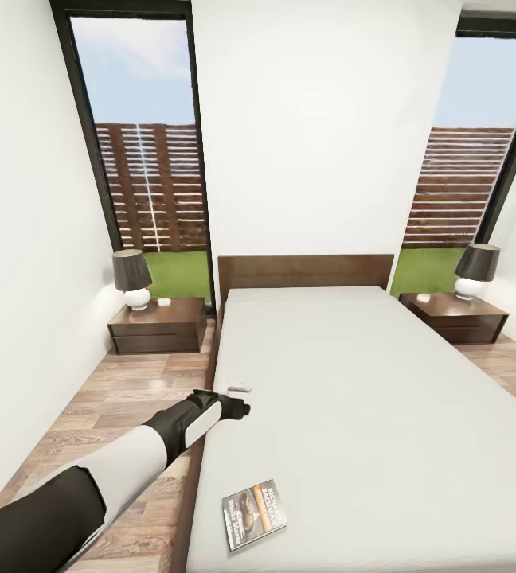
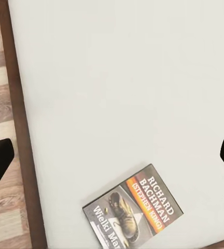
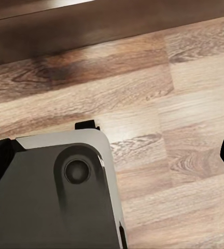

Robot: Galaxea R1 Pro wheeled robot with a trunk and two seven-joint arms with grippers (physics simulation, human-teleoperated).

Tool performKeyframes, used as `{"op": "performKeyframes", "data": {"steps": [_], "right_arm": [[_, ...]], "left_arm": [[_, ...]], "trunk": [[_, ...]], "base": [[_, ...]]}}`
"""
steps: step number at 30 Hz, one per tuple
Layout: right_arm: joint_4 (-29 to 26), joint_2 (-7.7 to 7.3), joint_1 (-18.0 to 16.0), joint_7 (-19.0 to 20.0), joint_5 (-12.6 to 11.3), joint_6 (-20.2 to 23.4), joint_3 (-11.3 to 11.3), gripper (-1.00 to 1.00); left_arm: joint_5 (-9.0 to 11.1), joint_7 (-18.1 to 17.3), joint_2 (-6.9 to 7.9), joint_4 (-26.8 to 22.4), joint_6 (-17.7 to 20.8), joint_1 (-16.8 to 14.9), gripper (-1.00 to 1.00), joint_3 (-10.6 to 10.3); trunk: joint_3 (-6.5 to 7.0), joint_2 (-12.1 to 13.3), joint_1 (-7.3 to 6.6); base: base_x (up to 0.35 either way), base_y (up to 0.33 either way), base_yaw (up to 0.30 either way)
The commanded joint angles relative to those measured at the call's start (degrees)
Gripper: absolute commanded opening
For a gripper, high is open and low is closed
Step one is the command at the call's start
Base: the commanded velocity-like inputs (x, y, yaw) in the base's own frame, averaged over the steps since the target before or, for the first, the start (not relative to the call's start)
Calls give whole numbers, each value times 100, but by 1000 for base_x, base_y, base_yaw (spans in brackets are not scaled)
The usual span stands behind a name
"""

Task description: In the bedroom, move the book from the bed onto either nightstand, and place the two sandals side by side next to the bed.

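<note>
While over bed (image 1: 353, 382): left gripper (image 1: 238, 408)
Fingers: wide apart, empty
Book (image 2: 133, 211): between fingertips, below
Right fingers: apart, above floor (image 3: 184, 129)

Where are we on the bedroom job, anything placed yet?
Nothing placed yet. The book lies on the bed near its foot. The left gripper hovers open and empty over the mattress edge. Left to do: book onto a nightstand, then both sandals beside the bed.

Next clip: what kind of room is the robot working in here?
A bedroom, by the look of it: a large low bed with a dark wooden headboard, a nightstand with a lamp on either side, and tall windows looking onto a fence and grass.
</note>
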Motion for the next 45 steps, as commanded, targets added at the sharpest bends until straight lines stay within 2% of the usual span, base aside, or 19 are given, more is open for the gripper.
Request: {"op": "performKeyframes", "data": {"steps": [1,12,45], "right_arm": [[20,1,-6,-3,-1,-38,-12,100],[19,9,4,-7,-2,-41,-4,100],[19,10,6,-1,-3,-42,1,100]], "left_arm": [[61,75,9,-21,10,-6,100,-42],[54,184,12,-71,-13,-3,100,-40],[41,178,22,-80,-43,-2,100,-40]], "trunk": [[-9,-8,1],[-9,-8,1],[-9,-8,1]], "base": [[0,0,0],[0,0,0],[-11,-42,0]]}}
